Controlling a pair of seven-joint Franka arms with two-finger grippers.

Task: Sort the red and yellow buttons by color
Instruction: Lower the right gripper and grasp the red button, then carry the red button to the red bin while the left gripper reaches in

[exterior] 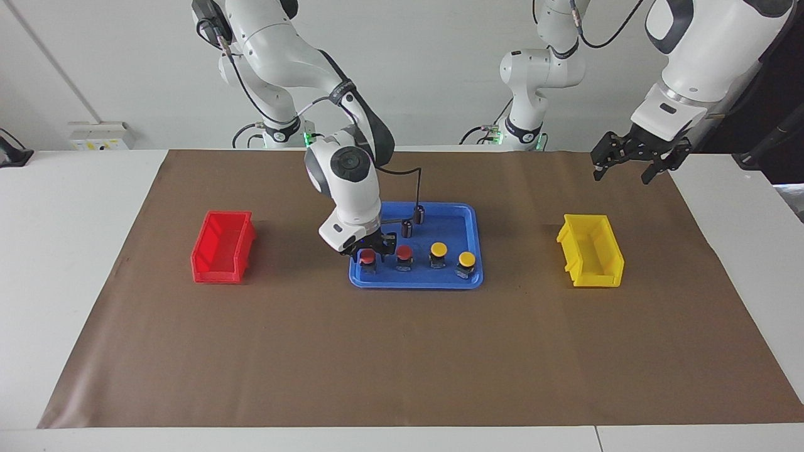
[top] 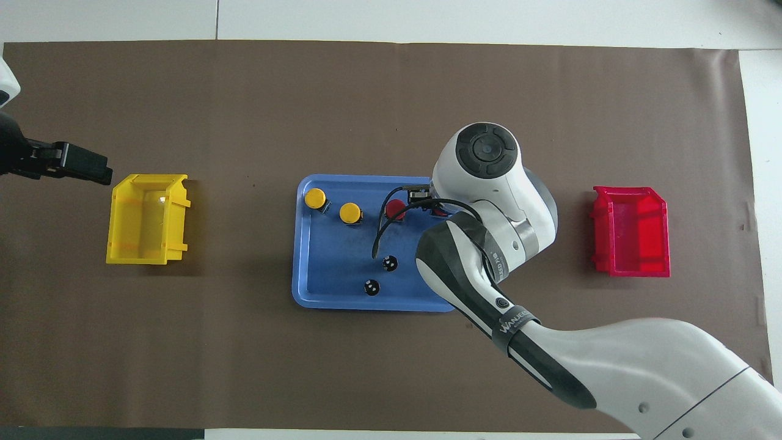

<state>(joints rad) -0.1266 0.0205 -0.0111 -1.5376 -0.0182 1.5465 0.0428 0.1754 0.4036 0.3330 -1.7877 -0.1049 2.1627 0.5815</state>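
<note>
A blue tray (exterior: 414,284) sits mid-counter on a brown mat (exterior: 402,351) that covers most of the white counter (exterior: 63,251). The 4 buttons stand in 1 row along the tray's edge far from the robots. The 2 red buttons are toward the right arm's end: the end red button (exterior: 368,258), then the second red button (exterior: 404,252). The 2 yellow buttons (exterior: 438,250) (exterior: 467,258) are toward the left arm's end. 2 dark cylinders (exterior: 419,213) (exterior: 407,227) stand in the tray nearer the robots.

The right tool (exterior: 368,250) is down in the tray, right at the cap of the end red button. It is closing but has not yet closed on that button. The button's base is on the tray floor.

The left tool (exterior: 622,169) waits in the air over the mat's edge at the left arm's end, spread wide and holding nothing.

A red bin (exterior: 223,248) lies on the mat at the right arm's end, and a yellow bin (exterior: 590,258) at the left arm's end. Both are well apart from the tray.
</note>
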